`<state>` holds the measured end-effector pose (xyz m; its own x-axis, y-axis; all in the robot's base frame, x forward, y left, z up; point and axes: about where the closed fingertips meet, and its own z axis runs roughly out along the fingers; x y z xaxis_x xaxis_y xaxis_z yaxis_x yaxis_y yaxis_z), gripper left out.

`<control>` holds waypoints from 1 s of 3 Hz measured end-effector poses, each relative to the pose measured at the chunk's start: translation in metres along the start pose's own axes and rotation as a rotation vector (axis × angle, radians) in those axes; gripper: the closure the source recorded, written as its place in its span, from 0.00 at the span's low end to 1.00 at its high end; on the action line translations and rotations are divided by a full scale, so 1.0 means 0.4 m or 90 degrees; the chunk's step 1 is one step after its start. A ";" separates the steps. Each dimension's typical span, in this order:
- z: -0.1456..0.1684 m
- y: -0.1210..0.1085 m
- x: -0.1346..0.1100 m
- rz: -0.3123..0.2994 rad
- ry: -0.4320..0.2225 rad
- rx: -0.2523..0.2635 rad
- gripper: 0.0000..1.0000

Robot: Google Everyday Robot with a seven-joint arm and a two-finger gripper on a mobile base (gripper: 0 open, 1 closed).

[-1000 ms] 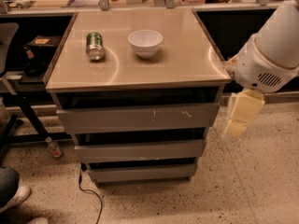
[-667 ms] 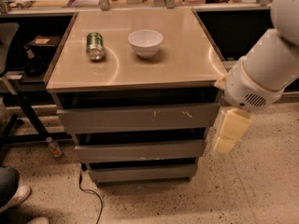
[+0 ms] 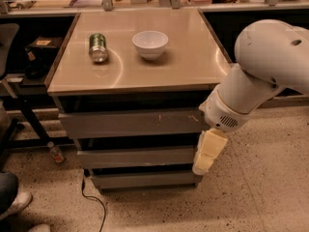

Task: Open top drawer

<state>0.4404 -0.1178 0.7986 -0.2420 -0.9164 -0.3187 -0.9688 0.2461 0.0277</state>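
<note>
The top drawer point(image 3: 130, 123) is the widest grey front panel under the tan cabinet top, with small white scratch marks right of centre. It looks flush with the cabinet. Two narrower grey drawer fronts sit below it. My gripper point(image 3: 206, 153) hangs from the white arm at the cabinet's right front corner, pointing down, level with the middle drawer's right end and just below the top drawer's right edge. It holds nothing.
A green can point(image 3: 98, 47) lies on the cabinet top point(image 3: 178, 66) beside a white bowl point(image 3: 150, 43). A black cable point(image 3: 91, 197) runs on the speckled floor. A small bottle point(image 3: 55, 152) lies by the cabinet's left. A shoe point(image 3: 14, 204) is at bottom left.
My arm and gripper have moved left and slightly down, from beside the cabinet's right side to its right front corner. The drawers have not moved.
</note>
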 end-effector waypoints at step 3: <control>0.143 -0.112 -0.043 0.034 -0.043 0.042 0.00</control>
<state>0.4910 -0.0948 0.7487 -0.2867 -0.8788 -0.3814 -0.9485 0.3163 -0.0157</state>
